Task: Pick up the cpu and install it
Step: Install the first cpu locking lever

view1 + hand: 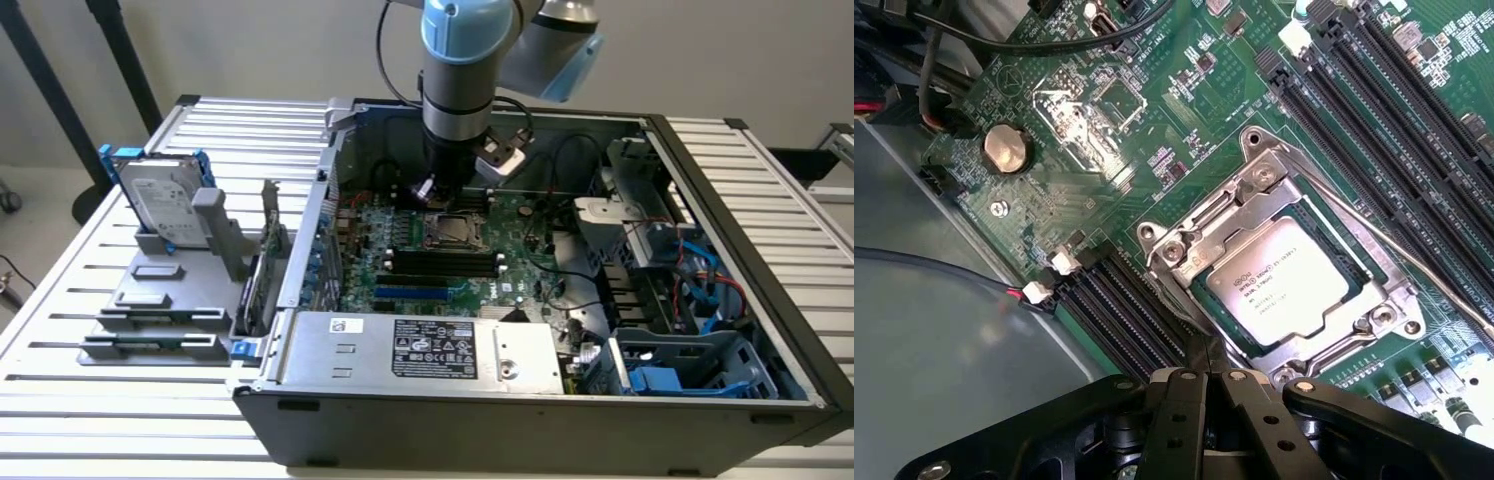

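Item: open computer case (534, 420), lying on its side on a slatted desk (80, 400), with the green motherboard (400, 270) facing up. Item: cpu (1279, 290), a square chip with a silver-grey top and printed lettering, sitting flat in the socket (447, 228) near the middle of the board, with a metal retention frame (1184, 235) lying around it. A thin wire lever (1394, 250) is running diagonally along one side of the frame. Item: hand (1202, 368), on the arm (461, 60) that is reaching down into the case. Its black fingers are pressing together with nothing between them. It is hovering low over the board just beside the socket, and its tip appears to be near the frame's edge, though contact cannot be made out. Item: black memory slots (1414, 110), running in parallel rows beside the socket. Item: coin cell (1006, 148), sitting on the board well apart from the cpu. Item: power supply (427, 350), lying along the case's near side. Item: hard drive (160, 205) with a blue bracket, standing upright in a grey holder (154, 320) on the desk at the exterior view's left, outside the case.
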